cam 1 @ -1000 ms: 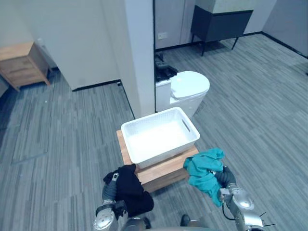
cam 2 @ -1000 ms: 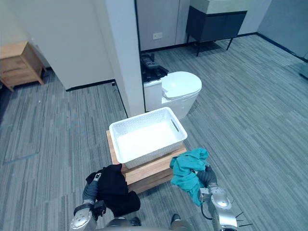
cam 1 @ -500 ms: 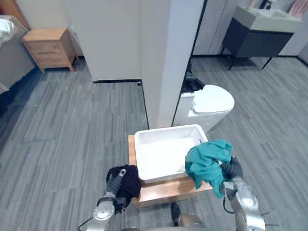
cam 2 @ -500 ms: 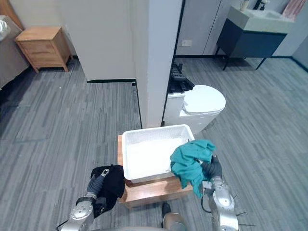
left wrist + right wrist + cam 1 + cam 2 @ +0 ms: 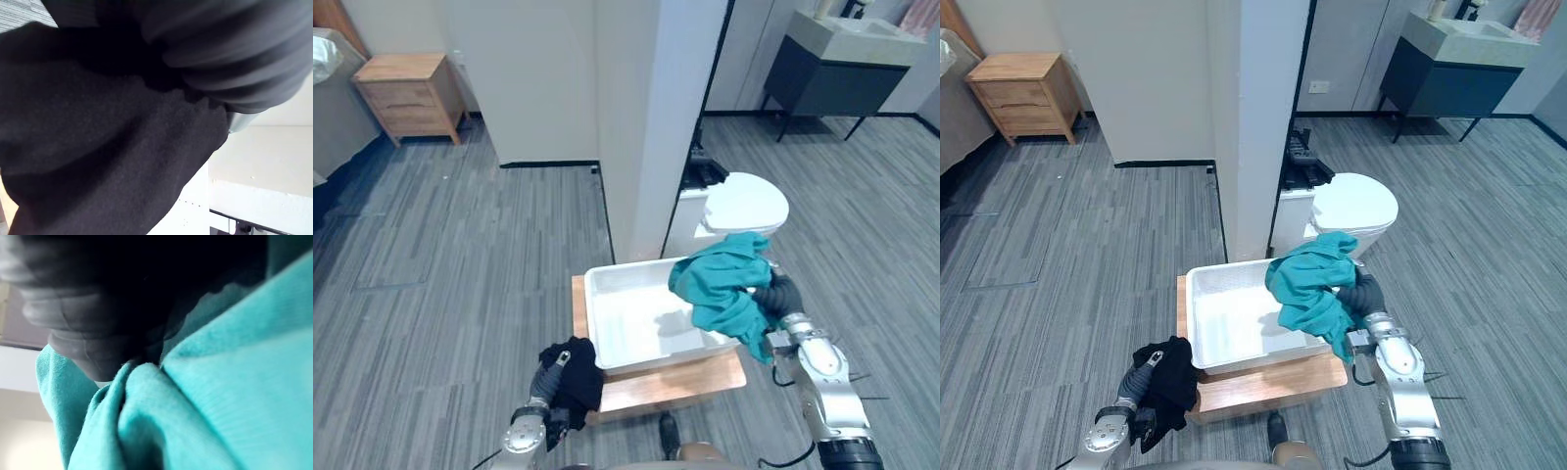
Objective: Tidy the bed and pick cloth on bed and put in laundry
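A teal cloth (image 5: pixel 724 284) hangs bunched from my right hand (image 5: pixel 785 294), which is shut on it above the right end of the white laundry basket (image 5: pixel 591 313). The cloth's lower folds drape over the basket's right rim. The basket sits on a low wooden stand (image 5: pixel 656 384). My left hand (image 5: pixel 551 374) is shut on a black cloth (image 5: pixel 578 364), held low beside the stand's front left corner. Up close, the black cloth (image 5: pixel 98 147) covers the left hand's fingers, and the teal cloth (image 5: pixel 220 382) covers the right's.
A white pillar (image 5: pixel 656 117) rises just behind the basket, with a white lidded toilet (image 5: pixel 744 206) to its right. A wooden nightstand (image 5: pixel 411 93) and a bed corner (image 5: pixel 325 88) are at far left. A dark vanity (image 5: pixel 842 64) stands at far right.
My right hand has carried the teal cloth up and to the left, from beside the stand to over the basket's right end. The left hand still holds the black cloth low.
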You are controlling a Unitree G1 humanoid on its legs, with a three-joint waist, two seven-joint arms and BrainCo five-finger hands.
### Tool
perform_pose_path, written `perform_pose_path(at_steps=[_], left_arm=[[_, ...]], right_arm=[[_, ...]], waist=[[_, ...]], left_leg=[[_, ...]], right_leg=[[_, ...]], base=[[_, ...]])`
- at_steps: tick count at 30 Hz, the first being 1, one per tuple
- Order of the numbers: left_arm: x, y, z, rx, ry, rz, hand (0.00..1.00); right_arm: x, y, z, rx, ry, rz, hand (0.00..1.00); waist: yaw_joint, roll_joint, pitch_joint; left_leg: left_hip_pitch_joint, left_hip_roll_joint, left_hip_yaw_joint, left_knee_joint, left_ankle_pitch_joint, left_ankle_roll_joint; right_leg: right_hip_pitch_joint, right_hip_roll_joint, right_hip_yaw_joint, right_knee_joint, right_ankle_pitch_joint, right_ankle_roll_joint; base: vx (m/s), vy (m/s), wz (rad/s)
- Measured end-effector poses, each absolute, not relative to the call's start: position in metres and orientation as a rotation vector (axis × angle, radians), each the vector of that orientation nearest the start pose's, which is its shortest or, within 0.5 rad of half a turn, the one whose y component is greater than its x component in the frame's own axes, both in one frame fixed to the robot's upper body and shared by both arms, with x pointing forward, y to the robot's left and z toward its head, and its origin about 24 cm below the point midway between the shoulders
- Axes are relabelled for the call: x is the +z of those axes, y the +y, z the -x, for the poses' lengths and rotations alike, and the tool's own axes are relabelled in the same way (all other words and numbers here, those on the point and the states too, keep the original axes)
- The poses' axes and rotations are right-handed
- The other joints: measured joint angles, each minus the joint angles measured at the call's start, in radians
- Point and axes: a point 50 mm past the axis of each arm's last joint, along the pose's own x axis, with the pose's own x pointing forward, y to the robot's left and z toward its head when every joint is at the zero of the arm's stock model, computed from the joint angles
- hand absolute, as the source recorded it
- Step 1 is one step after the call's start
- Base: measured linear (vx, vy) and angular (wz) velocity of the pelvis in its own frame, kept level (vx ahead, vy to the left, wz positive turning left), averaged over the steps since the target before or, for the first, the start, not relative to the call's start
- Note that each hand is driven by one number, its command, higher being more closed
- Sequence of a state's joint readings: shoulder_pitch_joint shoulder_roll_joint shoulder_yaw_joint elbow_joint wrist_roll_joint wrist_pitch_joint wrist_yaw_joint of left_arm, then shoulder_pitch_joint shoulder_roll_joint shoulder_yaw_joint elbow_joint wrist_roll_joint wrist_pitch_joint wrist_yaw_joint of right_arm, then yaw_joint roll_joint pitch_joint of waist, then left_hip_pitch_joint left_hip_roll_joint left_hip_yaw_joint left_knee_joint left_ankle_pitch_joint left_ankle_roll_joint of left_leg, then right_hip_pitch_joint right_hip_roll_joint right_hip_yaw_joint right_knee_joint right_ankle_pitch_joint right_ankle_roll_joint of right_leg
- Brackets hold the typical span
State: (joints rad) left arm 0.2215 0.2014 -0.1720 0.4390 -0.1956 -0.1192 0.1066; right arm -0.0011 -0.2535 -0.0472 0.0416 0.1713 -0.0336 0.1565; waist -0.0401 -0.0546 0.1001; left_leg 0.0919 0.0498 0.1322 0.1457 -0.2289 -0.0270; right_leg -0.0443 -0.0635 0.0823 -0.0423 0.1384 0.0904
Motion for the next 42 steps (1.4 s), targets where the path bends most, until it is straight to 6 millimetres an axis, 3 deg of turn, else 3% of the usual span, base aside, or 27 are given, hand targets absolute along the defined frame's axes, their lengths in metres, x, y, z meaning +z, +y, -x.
perform_pose_path(at_steps=[6, 7, 11, 16, 19, 22, 23, 25, 34, 38, 42], left_arm=[[-0.085, 0.180, -0.159, 0.043, 0.546, -0.033, 1.00], [-0.081, 0.179, -0.161, 0.039, 0.527, -0.029, 1.00], [-0.060, 0.172, -0.168, -0.006, 0.420, 0.001, 1.00], [-0.009, 0.158, -0.188, -0.111, 0.175, 0.114, 1.00], [0.028, 0.149, -0.196, -0.190, 0.003, 0.161, 1.00], [0.056, 0.143, -0.199, -0.262, -0.142, 0.165, 1.00], [0.067, 0.141, -0.202, -0.292, -0.199, 0.162, 1.00], [0.080, 0.138, -0.207, -0.322, -0.260, 0.173, 1.00], [0.135, 0.127, -0.231, -0.418, -0.486, 0.160, 1.00], [0.124, 0.113, -0.248, -0.422, -0.390, 0.153, 1.00], [0.084, 0.099, -0.257, -0.389, -0.173, 0.106, 1.00]], right_arm=[[0.028, -0.185, -0.276, 0.173, 0.131, 0.110, 1.00], [0.021, -0.183, -0.280, 0.173, 0.176, 0.116, 0.00], [0.004, -0.189, -0.296, 0.100, 0.286, 0.127, 0.00], [0.007, -0.208, -0.317, -0.029, 0.331, 0.253, 0.00], [0.016, -0.217, -0.320, -0.065, 0.282, 0.381, 0.00], [0.029, -0.227, -0.320, -0.115, 0.194, 0.671, 0.00], [0.037, -0.233, -0.315, -0.159, 0.135, 0.816, 0.00], [0.042, -0.236, -0.304, -0.198, 0.071, 0.925, 0.00], [0.012, -0.236, -0.248, -0.254, 0.136, 1.002, 0.00], [0.006, -0.234, -0.236, -0.254, 0.164, 0.982, 0.00], [0.000, -0.233, -0.225, -0.242, 0.194, 0.967, 0.00]], waist=[[0.019, 0.017, -0.012], [0.028, 0.018, -0.011], [0.054, 0.035, -0.001], [0.066, 0.074, 0.036], [0.069, 0.078, 0.038], [0.056, 0.078, 0.038], [0.054, 0.077, 0.038], [0.050, 0.075, 0.036], [-0.015, 0.056, 0.021], [-0.057, 0.032, -0.004], [-0.067, 0.023, -0.015]], left_leg=[[-0.025, -0.016, -0.045, -0.016, 0.028, -0.004], [-0.028, -0.019, -0.050, -0.025, 0.037, -0.005], [-0.058, -0.030, -0.070, -0.030, 0.050, -0.008], [-0.109, -0.025, -0.052, -0.024, 0.055, -0.023], [-0.111, -0.017, -0.038, -0.024, 0.062, -0.017], [-0.095, -0.016, -0.021, -0.023, 0.065, -0.013], [-0.079, -0.016, -0.006, -0.025, 0.065, -0.013], [-0.067, -0.015, 0.016, -0.025, 0.065, -0.013], [-0.014, -0.010, 0.126, -0.005, 0.019, 0.005], [-0.004, -0.001, 0.156, 0.001, 0.013, -0.001], [0.018, 0.012, 0.197, 0.003, 0.002, -0.011]], right_leg=[[0.007, -0.026, -0.059, -0.031, 0.012, 0.002], [0.005, -0.030, -0.070, -0.032, 0.014, 0.002], [-0.007, -0.046, -0.103, -0.031, 0.018, 0.000], [-0.031, -0.063, -0.137, -0.032, 0.026, -0.005], [-0.032, -0.060, -0.138, -0.033, 0.027, -0.005], [-0.028, -0.058, -0.130, -0.034, 0.027, -0.005], [-0.024, -0.056, -0.116, -0.034, 0.028, -0.005], [-0.022, -0.054, -0.101, -0.036, 0.035, -0.006], [0.002, -0.037, -0.006, -0.056, 0.042, -0.005], [0.002, -0.032, 0.019, -0.055, 0.042, -0.007], [0.002, -0.013, 0.057, -0.055, 0.042, -0.010]], base=[[-0.01, 0.011, 0.26], [-0.04, 0.000, 0.27], [-0.06, 0.008, 0.28], [-0.08, 0.003, 0.28], [-0.02, -0.012, 0.01], [0.01, 0.000, -0.17], [0.02, 0.010, -0.24], [0.01, 0.011, -0.25], [-0.08, -0.007, -0.35], [-0.06, -0.008, -0.27], [-0.03, -0.027, -0.29]])
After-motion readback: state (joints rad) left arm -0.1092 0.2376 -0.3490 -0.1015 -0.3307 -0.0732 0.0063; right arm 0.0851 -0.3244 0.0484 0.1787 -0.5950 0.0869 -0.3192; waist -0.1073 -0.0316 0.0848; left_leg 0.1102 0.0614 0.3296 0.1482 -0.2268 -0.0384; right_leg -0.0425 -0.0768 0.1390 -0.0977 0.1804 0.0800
